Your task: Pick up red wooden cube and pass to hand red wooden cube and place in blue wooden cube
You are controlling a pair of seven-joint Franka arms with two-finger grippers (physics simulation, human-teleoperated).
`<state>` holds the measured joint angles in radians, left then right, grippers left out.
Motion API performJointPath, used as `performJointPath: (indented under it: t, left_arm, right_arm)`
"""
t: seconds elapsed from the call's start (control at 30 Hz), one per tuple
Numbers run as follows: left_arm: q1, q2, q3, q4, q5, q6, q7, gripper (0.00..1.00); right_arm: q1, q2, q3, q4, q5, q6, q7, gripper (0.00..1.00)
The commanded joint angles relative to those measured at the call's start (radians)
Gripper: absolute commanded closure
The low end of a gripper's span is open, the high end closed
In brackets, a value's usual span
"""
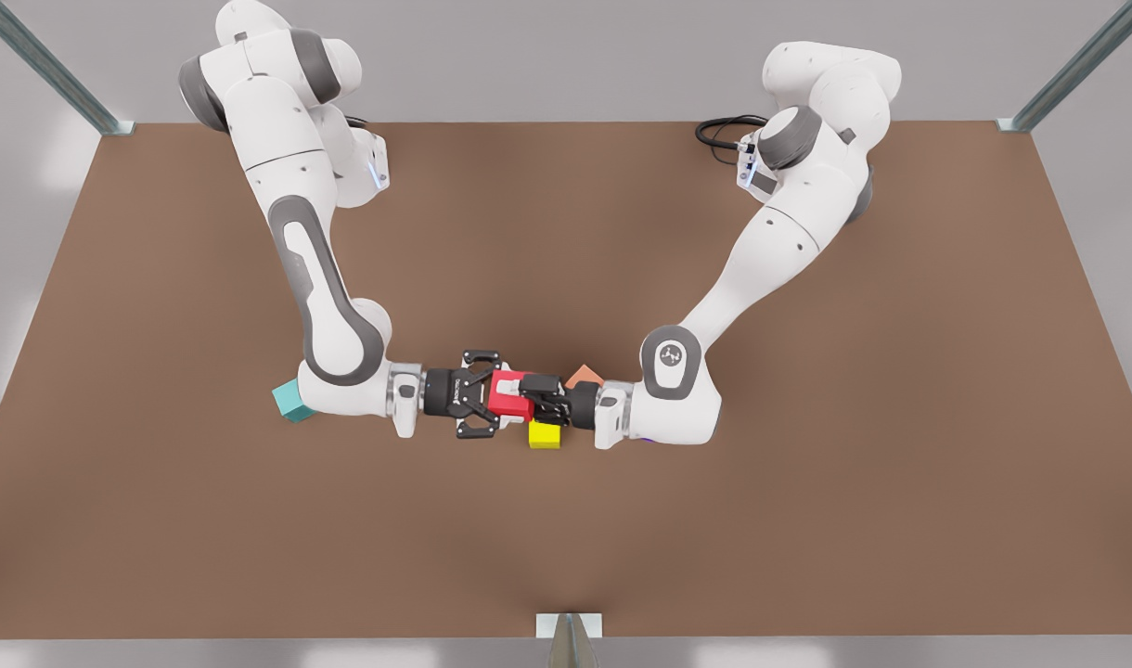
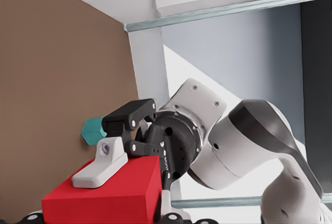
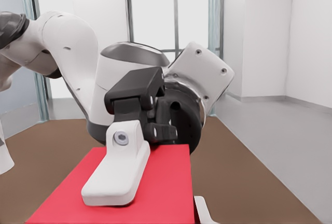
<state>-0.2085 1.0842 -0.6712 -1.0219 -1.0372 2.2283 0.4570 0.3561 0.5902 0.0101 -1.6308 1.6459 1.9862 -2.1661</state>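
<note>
The red wooden cube hangs between the two grippers near the table's front middle. My left gripper, compact and black, is on the arm at the front view's right and is shut on the cube's right side. The hand, my right gripper with the open linkage frame, reaches in from the front view's left and is shut on the cube too. In the left wrist view its white finger pad lies flat on the red cube. The right wrist view has the left gripper's pad on the cube. The blue wooden cube sits by the right arm's wrist.
A yellow cube lies on the brown table just below the two grippers. A pale orange cube sits behind them, and a sliver of a purple cube peeks from under the left arm's wrist.
</note>
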Motion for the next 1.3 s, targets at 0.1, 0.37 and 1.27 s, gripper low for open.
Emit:
performJointPath:
  t: [0.1, 0.37, 1.27]
  left_arm:
    - [0.011, -0.003, -0.001, 0.000, -0.015, -0.009, 0.019, 0.00]
    - [0.208, -0.073, -0.005, -0.095, 0.043, -0.205, 0.014, 0.00]
    - [0.271, -0.877, 0.594, -0.515, 1.028, -0.797, -0.431, 0.00]
  right_arm:
    - [-0.002, -0.001, 0.001, 0.000, 0.005, 0.000, -0.015, 0.42]
    - [-0.023, -0.006, -0.006, -0.007, -0.020, -0.017, -0.012, 0.42]
    - [-0.246, -0.225, -0.137, -0.399, -1.810, 0.347, 1.594, 0.42]
